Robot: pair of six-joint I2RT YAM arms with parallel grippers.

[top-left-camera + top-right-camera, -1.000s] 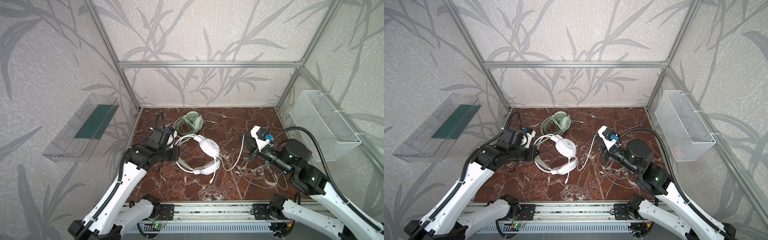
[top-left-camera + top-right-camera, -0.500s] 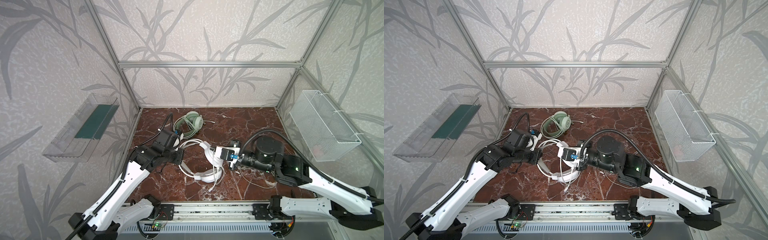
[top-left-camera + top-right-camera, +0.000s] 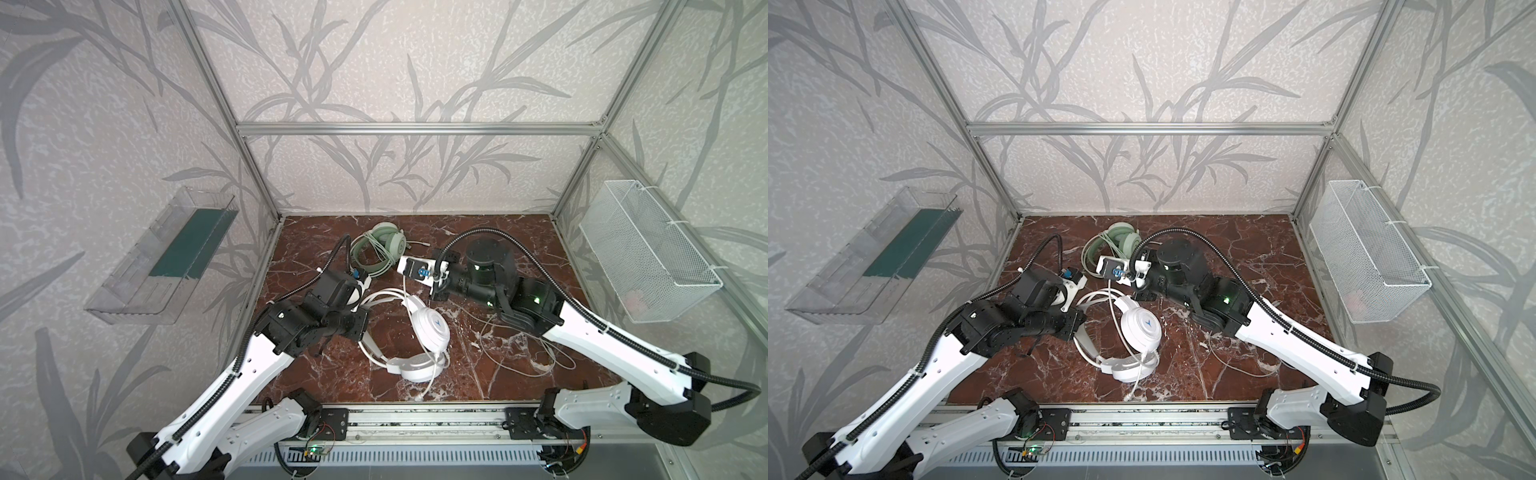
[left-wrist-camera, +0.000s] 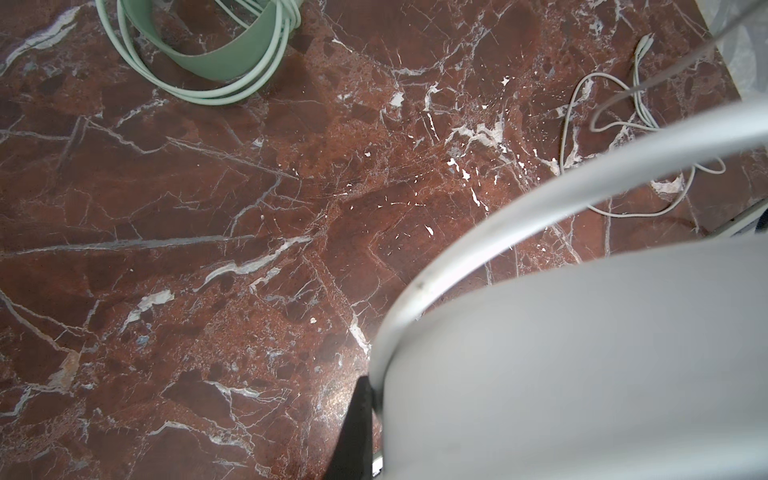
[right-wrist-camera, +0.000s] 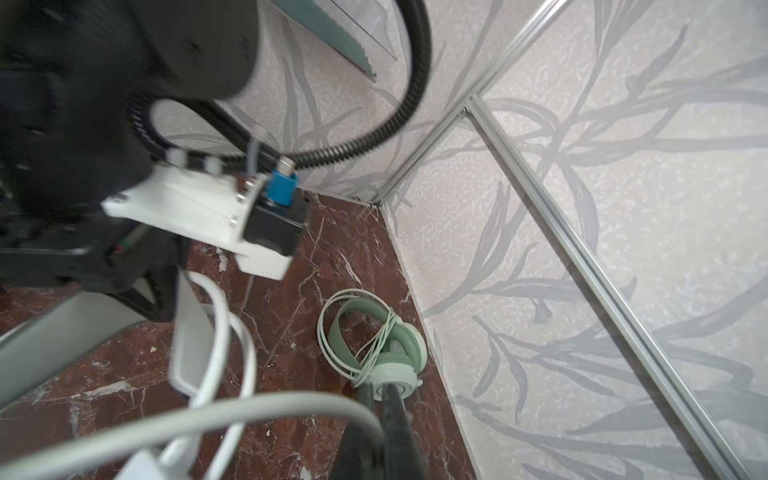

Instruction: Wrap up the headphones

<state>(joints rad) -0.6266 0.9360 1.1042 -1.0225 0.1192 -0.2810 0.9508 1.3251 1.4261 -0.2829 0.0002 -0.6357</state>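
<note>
White headphones (image 3: 430, 332) (image 3: 1140, 330) with a blue logo lie mid-floor. My left gripper (image 3: 362, 324) (image 3: 1077, 327) (image 4: 372, 399) is shut on their headband (image 4: 582, 353); only one black finger (image 4: 357, 428) shows. The right gripper (image 5: 378, 388) is shut on their pale cable (image 5: 208, 419) (image 3: 405, 293), which rises across the upper cup to beneath the right wrist camera (image 3: 417, 268). In both top views those jaws are hidden under that camera. Mint-green headphones (image 3: 384, 241) (image 3: 1121, 241) (image 5: 386, 353) (image 4: 216, 62) lie at the back with their cable wound round them, just beyond the right gripper.
Slack cable (image 3: 519, 349) (image 4: 602, 124) loops on the marble floor to the right. A clear shelf (image 3: 166, 257) hangs on the left wall and a white wire basket (image 3: 648, 249) on the right wall. The back wall stands close behind the mint headphones.
My right gripper swept from the right side across the white headphones to the back by the mint ones, drawing the cable along. The left arm and the headband shifted slightly.
</note>
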